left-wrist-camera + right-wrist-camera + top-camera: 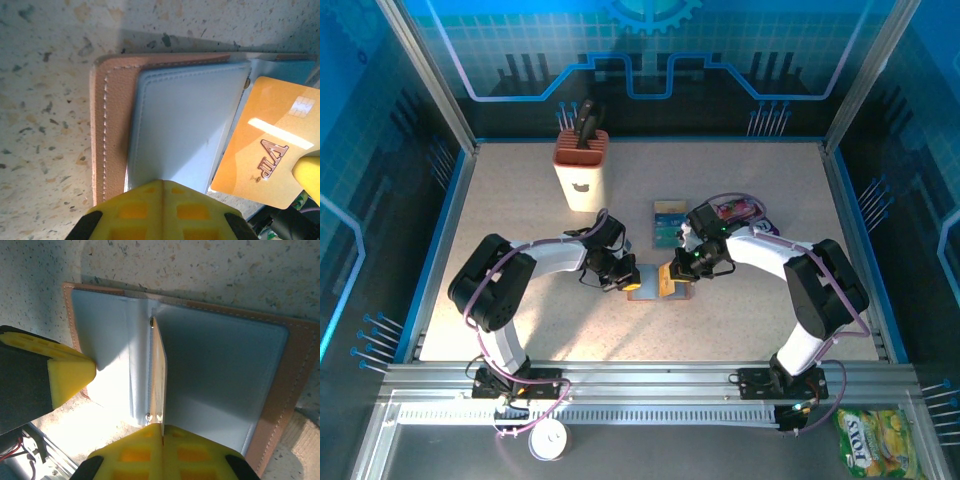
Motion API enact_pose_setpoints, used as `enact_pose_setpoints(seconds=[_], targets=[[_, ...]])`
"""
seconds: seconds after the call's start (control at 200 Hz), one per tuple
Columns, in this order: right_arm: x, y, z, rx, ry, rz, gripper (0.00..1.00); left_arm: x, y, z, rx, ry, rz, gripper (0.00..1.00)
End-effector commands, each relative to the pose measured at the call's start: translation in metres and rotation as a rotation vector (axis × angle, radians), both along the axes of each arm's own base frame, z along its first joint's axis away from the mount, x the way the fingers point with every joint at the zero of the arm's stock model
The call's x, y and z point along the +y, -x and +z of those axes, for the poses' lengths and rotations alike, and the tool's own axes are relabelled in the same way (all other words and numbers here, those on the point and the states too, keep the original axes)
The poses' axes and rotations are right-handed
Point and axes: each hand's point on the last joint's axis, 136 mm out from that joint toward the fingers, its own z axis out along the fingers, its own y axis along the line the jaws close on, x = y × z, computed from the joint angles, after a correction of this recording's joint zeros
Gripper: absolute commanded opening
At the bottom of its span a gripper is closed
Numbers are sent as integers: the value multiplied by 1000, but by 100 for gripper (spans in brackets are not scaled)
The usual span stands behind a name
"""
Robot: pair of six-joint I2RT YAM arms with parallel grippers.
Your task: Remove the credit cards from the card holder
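At lower centre of the left wrist view, the left gripper point(162, 190), fingers pressed together, pins the open holder point(180, 125) flat on the table point(45, 75); press firmly downward. To its right, the orange card point(270, 150) appears fully out of its pocket. The right gripper point(162, 437) pinches it edge-on and should draw it straight away from the holder, without twisting.

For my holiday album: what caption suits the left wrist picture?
Left gripper, shut, pins the open card holder; an orange VIP card is fully out.
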Motion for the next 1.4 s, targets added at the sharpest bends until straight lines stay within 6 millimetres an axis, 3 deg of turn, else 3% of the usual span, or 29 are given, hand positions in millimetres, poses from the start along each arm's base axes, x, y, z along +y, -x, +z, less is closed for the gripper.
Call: enact_pose_setpoints(seconds=[0.0, 0.61, 1.071, 1.396], targets=[[3, 3, -6, 22, 13, 1, 7, -5, -4, -1, 4, 4, -8, 2], [6, 3, -1, 13, 13, 4, 7, -14, -2, -4, 10, 5, -29, 1], [-18, -19, 59, -179, 120, 108, 0, 4, 0, 3, -30, -74, -37, 2], [-29, -46, 99, -489, 300, 568, 0, 13, 2, 6, -35, -74, -29, 2]])
